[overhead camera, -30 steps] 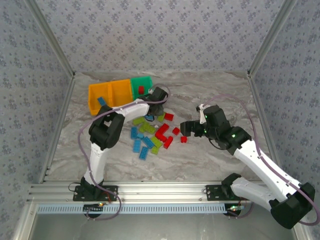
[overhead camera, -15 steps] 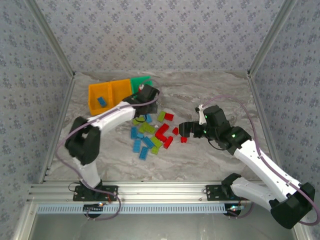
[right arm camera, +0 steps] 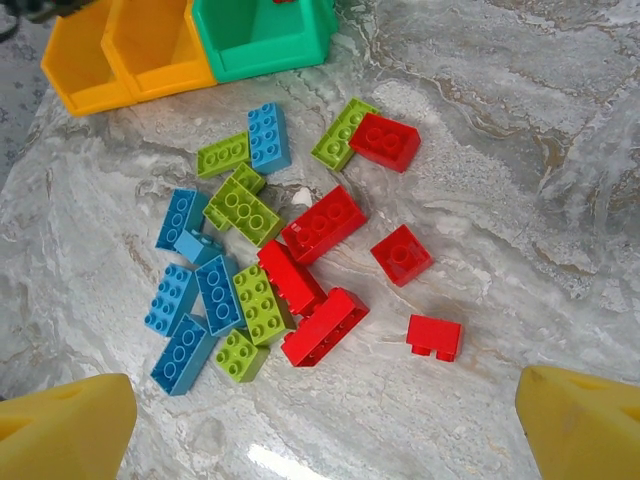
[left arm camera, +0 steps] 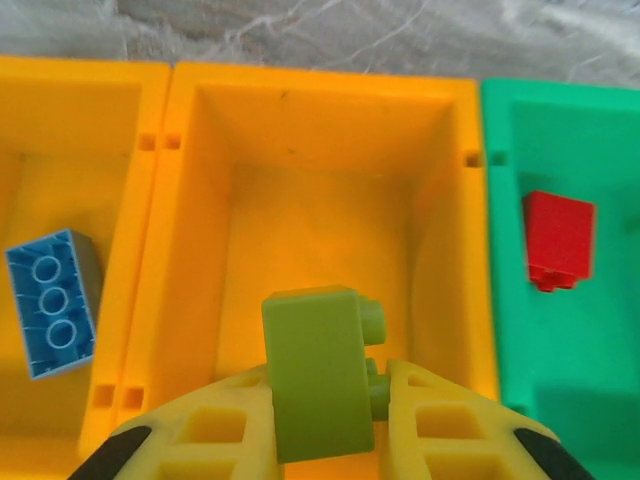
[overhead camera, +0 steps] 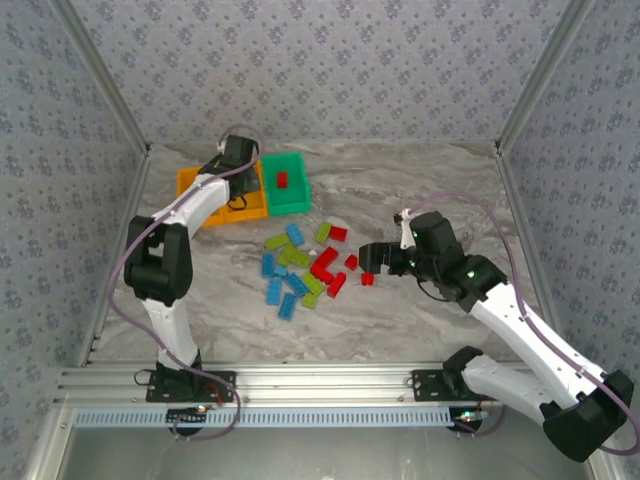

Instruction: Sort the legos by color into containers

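"Three containers (right arm camera: pixel 165 75) stand joined in a row at the far left of the table (right arm camera: pixel 500 150)," the inspector reports. "The left orange bin (left arm camera: pixel 60 130) holds one blue brick (left arm camera: pixel 52 302). The green bin (left arm camera: pixel 560 380) holds one red brick (left arm camera: pixel 560 240). The middle orange bin (left arm camera: pixel 300 130) has no brick in it."

"And the grippers?" asks the clerk.

"The left gripper (left arm camera: pixel 322 400) hangs above the middle orange bin, pinching a lime brick (left arm camera: pixel 318 370) by its studded top and its underside, studs pointing sideways. The right gripper (overhead camera: pixel 368 262) is spread wide and holds nothing. It hovers over the right edge of the loose legos (right arm camera: pixel 262 300), which lie mixed in blue, lime and red mid-table, several touching."

"What is the handling assessment?"

"By appearance the bricks are hard moulded plastic, so rigid, light and unlikely to break if dropped into a bin. The walls are smooth and probably somewhat slippery, so the firmest hold would be square across two opposite flat sides. The studs offer less contact."

"Any risks?"

"Bricks lying against one another may be dragged along or give the fingers no room. The small red ones lying apart at the pile's right edge look easiest for the right gripper."
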Robot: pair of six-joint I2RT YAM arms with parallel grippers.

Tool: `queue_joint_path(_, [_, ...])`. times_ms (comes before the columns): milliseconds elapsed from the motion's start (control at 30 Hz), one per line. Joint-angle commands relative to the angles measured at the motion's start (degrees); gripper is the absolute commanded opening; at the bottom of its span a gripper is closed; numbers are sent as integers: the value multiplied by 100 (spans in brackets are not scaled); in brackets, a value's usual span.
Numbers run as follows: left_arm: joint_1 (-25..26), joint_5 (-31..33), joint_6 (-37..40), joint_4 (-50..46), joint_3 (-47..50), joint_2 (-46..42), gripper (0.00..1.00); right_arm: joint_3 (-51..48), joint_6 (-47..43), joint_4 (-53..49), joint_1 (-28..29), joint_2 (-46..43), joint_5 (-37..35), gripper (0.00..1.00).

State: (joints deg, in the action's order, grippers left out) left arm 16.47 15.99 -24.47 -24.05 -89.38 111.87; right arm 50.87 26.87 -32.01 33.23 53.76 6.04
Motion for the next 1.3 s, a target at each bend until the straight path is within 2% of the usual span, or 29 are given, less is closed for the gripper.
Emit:
queue_joint_path(0, [-76, -201, 40, -191, -366, 141, 28, -33, 132, -218, -18, -117, -49, 100])
queue_joint_path(33, [-91, -231, 30, -180, -369, 142, 34, -33, 135, -214, -18, -128, -66, 100])
queue_joint_path(100, [-90, -251, 47, -139, -343, 73, 39, -40, 159, -217, -12, -138, -76, 100])
queue_joint_path(267, [-83, -489, 33, -189, -171, -399, 38, -102, 224, -16, -14, -47, -84, 100])
queue_joint_path(367, [15, -772, -38, -117, 285, -1139, 36, -121, 277, 245, -14, 212, -118, 100])
queue_joint_path(467, [368, -1021, 85, -131, 880, -2137, 35, -76, 304, 499, -10, 650, -159, 100])
queue_joint_path(667, [1653, -1282, 1566, -1011, 1412, -3847, 36, 471, 393, 568, -10, 2172, -382, 100])
queue_joint_path(800, [2190, -1621, 2635, -2051, 1515, -4622, 42, 1081, 415, 553, 4, 3360, -266, 99])
queue_joint_path(867, [2381, -1709, 3070, -2374, 1659, -4924, 48, 1361, 334, 660, 24, 3890, -259, 99])
queue_joint_path(1000, [2580, -1889, 3780, -2512, 2274, -5407, 57, 2017, -253, 834, 24, 4786, -517, 99])
queue_joint_path(1100, [2598, -1944, 4046, -1988, 3003, -5694, 64, 2429, -905, 835, -14, 5344, -565, 98])
queue_joint_path(1167, [2589, -2065, 4143, -1878, 3188, -5700, 73, 2747, -1760, 754, 37, 5688, -471, 97])
queue_joint_path(1267, [2585, -2104, 4221, -1904, 3223, -5642, 81, 2980, -2833, 618, 117, 5960, -819, 97])
